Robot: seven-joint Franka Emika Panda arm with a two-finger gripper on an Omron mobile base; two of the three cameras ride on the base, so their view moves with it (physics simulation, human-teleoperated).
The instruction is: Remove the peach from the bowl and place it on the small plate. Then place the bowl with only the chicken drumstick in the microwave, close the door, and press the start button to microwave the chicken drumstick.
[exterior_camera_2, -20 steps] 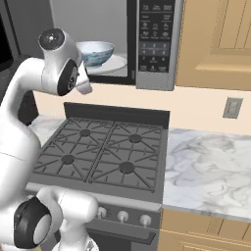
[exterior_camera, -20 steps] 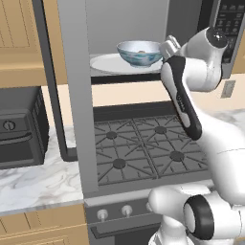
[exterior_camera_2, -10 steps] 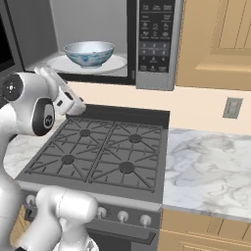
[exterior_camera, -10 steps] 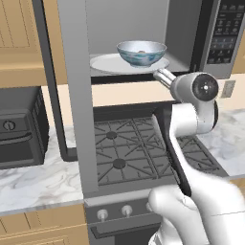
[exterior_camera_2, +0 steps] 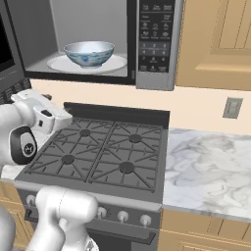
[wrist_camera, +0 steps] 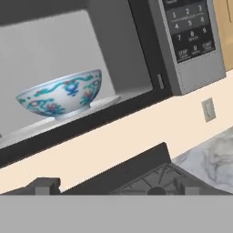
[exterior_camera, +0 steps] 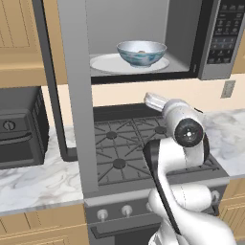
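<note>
At the upper middle of the left base view, the glossy pale blue-white bowl (exterior_camera: pixel 141 51), patterned in blue, green and red, sits on a white turntable disc (exterior_camera: pixel 103 63) inside the grey microwave (exterior_camera_2: pixel 154 81) with its dark keypad strip (exterior_camera_2: pixel 153 34), above a black stove (exterior_camera_2: pixel 103 152) and white-grey marbled counter (exterior_camera_2: pixel 211 169).

Gas stove (exterior_camera_2: pixel 98 157) btwn marble counters (exterior_camera_2: pixel 211 176), tan cabinets (exterior_camera_2: pixel 215 44), beige wall w/ outlet (exterior_camera_2: pixel 232 108)
</note>
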